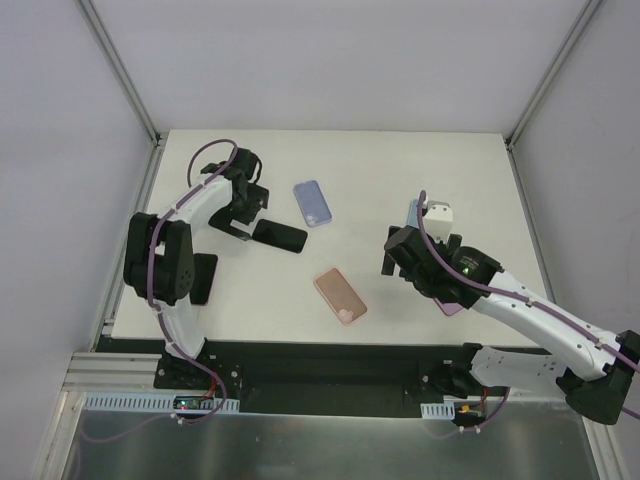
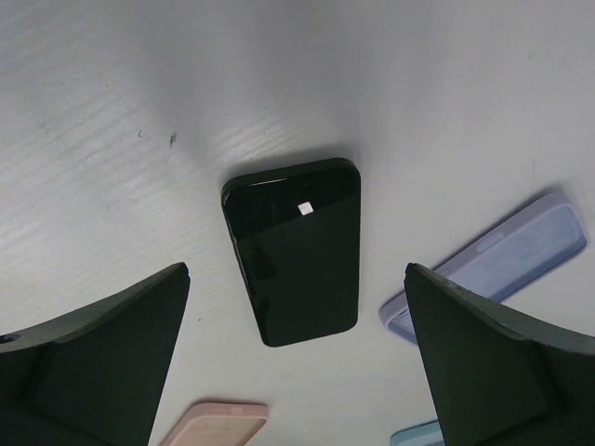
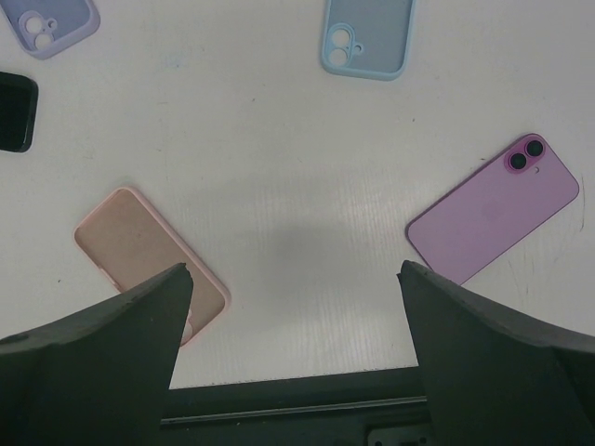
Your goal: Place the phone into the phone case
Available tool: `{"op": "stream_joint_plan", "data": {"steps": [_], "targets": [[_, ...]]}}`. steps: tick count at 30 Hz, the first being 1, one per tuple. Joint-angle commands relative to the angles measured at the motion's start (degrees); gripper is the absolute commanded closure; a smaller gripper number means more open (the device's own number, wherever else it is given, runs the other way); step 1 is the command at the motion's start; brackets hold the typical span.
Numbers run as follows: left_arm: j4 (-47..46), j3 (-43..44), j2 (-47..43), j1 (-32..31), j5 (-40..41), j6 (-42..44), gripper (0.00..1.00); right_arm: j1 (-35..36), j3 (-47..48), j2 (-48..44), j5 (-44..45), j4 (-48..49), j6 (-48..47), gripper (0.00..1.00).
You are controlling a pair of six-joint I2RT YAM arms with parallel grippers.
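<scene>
A black phone lies screen up on the white table, right under my open left gripper, whose fingers hang above it and clear of it. The top view shows that phone just right of the left gripper. A purple phone lies back up at the right. An empty pink case lies near the middle, toward the front. My right gripper stands open over bare table between them, holding nothing. From above, the right gripper is right of the pink case.
A lavender case lies at mid-table, and a light blue case lies on the right. A flat black thing sits by the left arm. The table's front edge is close below the right gripper.
</scene>
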State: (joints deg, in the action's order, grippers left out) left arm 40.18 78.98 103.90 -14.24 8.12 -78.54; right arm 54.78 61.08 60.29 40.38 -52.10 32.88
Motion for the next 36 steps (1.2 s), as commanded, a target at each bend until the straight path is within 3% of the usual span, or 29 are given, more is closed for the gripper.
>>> {"op": "stream_joint_plan", "data": {"steps": [1, 7, 10, 18, 36], "targets": [[4.4, 4.2, 2.5, -0.5, 1.8, -6.7, 0.01, 0.2, 2.2, -0.4, 0.1, -1.7, 1.0, 0.04], [7.6, 7.8, 7.7, -0.6, -1.8, -10.7, 0.01, 0.2, 0.5, -2.5, 0.7, -2.3, 1.0, 0.04], [12.9, 11.4, 10.7, -1.5, -1.3, -12.8, 0.01, 0.2, 0.1, -3.5, 1.3, -2.9, 1.1, 0.04], [14.7, 16.6, 16.6, -2.5, -0.8, -13.8, 0.01, 0.2, -1.0, -5.5, 3.0, -3.6, 1.6, 0.04], [15.0, 9.9, 16.3, -2.5, -1.7, -19.0, 0.04, 0.2, -0.3, -3.8, 2.9, -3.7, 1.8, 0.04]]}}
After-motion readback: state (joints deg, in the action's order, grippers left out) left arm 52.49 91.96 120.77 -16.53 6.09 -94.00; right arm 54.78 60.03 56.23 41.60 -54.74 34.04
